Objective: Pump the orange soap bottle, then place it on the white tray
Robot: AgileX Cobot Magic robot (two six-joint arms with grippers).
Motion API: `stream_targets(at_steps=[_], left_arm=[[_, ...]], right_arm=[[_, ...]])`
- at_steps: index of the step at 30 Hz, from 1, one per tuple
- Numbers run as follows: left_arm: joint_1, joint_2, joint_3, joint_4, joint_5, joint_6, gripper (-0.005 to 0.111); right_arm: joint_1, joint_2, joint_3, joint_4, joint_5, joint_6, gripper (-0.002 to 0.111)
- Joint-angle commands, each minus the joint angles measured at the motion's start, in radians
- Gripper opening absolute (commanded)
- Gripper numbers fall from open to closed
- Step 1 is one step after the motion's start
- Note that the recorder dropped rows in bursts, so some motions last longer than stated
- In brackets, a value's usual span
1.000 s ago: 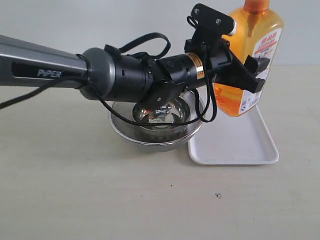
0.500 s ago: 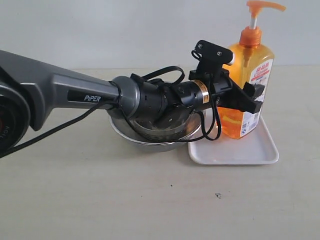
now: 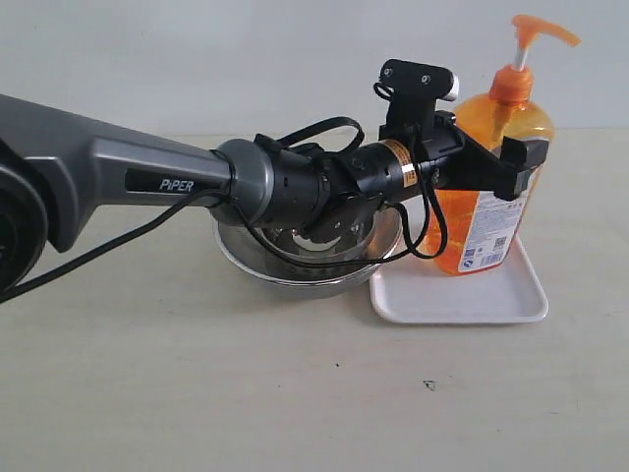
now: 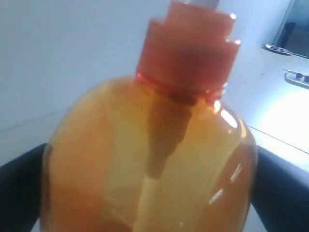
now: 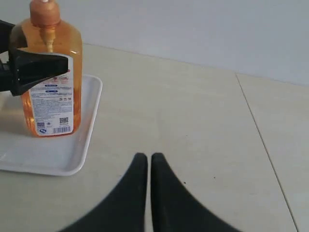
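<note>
The tall translucent orange soap bottle (image 3: 491, 211), with its pump head and white printed label, was seen standing upright on the flat white plastic tray (image 3: 462, 303). Its base was set on the tray floor and its long axis was vertical.

The left end effector (image 3: 509, 165) was extended sideways from the direction of the round steel bowl (image 3: 295, 277). Its dark fingers (image 3: 523, 162) were placed on either side of the bottle's shoulder, just below the pump collar. Whether they were clamped on the plastic or parted from it could not be told, as this was not clearly shown in the left wrist view.

The right end effector (image 5: 148, 158) was held high over the bare tabletop (image 5: 193, 106), its tips pressed together on nothing, well apart from the tray.

The left arm was therefore judged the nearer. With the bottle lying between its fingers, a level retreat along the arm's own line was judged necessary, lest the bottle be tipped.
</note>
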Motion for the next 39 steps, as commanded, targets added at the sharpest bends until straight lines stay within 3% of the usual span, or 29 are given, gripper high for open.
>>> stream_targets(at_steps=[1, 7, 20, 24, 31, 36, 39], left_arm=[[-0.002, -0.034, -0.005, 0.045, 0.049, -0.012, 0.096], [0.003, -0.156, -0.005, 0.23, 0.42, -0.012, 0.096], [-0.023, -0.343, -0.005, 0.226, 0.716, -0.012, 0.091], [-0.052, -0.377, -0.005, 0.232, 0.811, -0.012, 0.069], [-0.057, -0.422, -0.005, 0.234, 0.975, 0.126, 0.008], [-0.045, -0.427, -0.005, 0.234, 1.031, 0.24, 0.005], [-0.034, -0.427, -0.005, 0.232, 1.007, 0.291, 0.005]], right_arm=[[-0.003, -0.002, 0.005, -0.004, 0.011, 0.001, 0.0], [-0.003, -0.002, 0.005, -0.004, 0.003, 0.001, 0.0], [-0.003, -0.002, 0.005, 0.036, -0.001, 0.042, 0.0], [-0.003, -0.002, 0.005, 0.122, -0.103, 0.042, 0.0], [-0.003, 0.011, 0.005, 0.126, -0.296, 0.057, 0.0], [-0.003, 0.157, 0.007, 0.014, -0.385, 0.091, 0.0], [-0.003, 0.288, 0.007, -0.158, -0.409, 0.249, 0.0]])
